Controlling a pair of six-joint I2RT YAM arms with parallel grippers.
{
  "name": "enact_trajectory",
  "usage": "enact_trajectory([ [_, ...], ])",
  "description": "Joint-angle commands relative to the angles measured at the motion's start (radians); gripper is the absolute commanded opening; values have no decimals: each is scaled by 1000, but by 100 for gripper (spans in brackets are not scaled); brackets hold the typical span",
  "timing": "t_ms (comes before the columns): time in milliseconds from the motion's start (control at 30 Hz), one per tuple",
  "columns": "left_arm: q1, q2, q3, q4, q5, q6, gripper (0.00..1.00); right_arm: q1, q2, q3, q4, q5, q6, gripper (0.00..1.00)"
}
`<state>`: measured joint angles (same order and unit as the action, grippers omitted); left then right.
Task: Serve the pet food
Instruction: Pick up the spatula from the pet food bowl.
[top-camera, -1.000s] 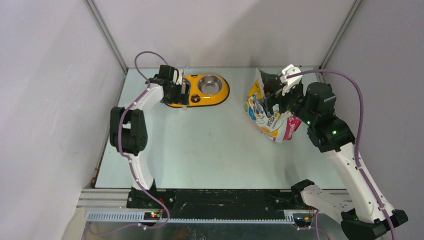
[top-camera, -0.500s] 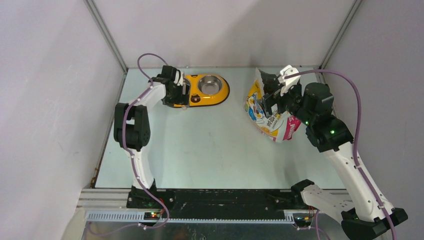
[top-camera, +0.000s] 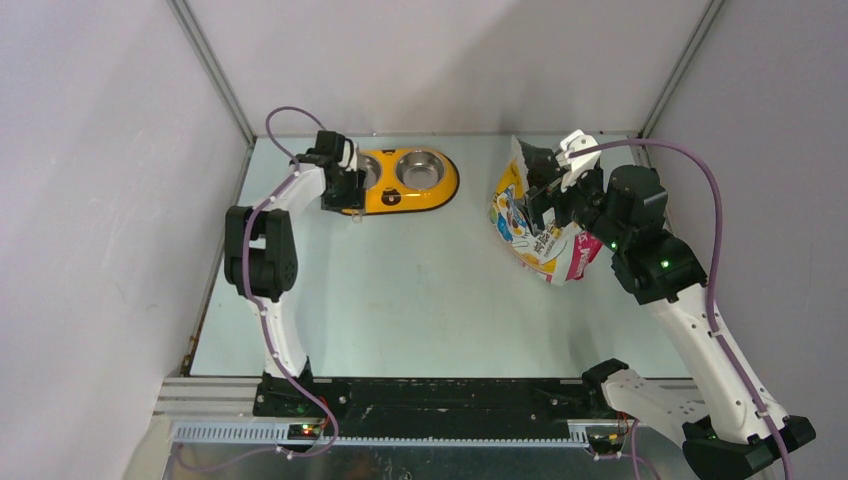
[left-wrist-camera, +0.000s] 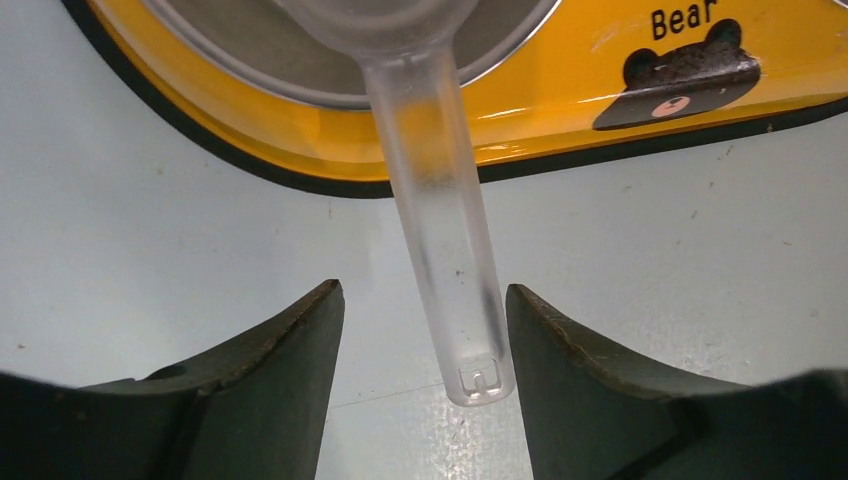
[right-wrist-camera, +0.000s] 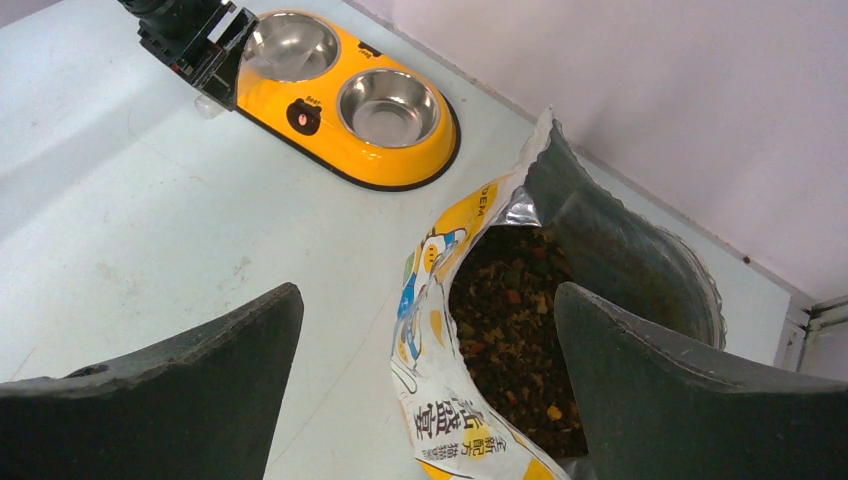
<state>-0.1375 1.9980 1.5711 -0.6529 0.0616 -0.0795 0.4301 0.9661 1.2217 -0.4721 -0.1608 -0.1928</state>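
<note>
Translucent scoop handle between parted fingers of left hand; right hand wide apart over brown kibble

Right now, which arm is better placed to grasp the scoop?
Left. The left tool straddles the scoop handle by the feeder; the right tool hangs open over the bag, far across the table.

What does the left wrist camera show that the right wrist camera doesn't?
Left wrist only: the translucent plastic scoop's handle close up, lying between the tips of the left end effector.
Right wrist only: the open glossy cat-print bag with brown kibble pieces inside, framed by the open right end effector.
Both: the yellow oval double-bowl feeder with its bear mark, on the pale table.
</note>
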Motion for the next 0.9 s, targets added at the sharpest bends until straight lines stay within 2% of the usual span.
enact_trajectory([
  [0,14,-8,15,-3,-19,0,67,2,-6,-1,46,-2,-4,100],
  [200,18,-9,10,-2,9,6,63,1,-6,-2,46,2,-4,100],
  [367,19,-5,5,4,57,7,53,0,-7,-2,46,6,-2,100],
  [500,18,2,3,5,76,7,41,-1,-8,-2,46,7,-2,100],
  [567,19,-1,3,5,82,9,31,0,-7,-2,45,7,-1,100],
  [667,20,-12,3,1,87,11,5,1,-7,-1,46,6,-1,99],
  [733,20,-30,1,-1,89,14,1,1,-6,-2,45,6,-1,100],
  [867,21,-89,-18,10,108,25,0,4,-4,-2,46,7,-4,99],
])
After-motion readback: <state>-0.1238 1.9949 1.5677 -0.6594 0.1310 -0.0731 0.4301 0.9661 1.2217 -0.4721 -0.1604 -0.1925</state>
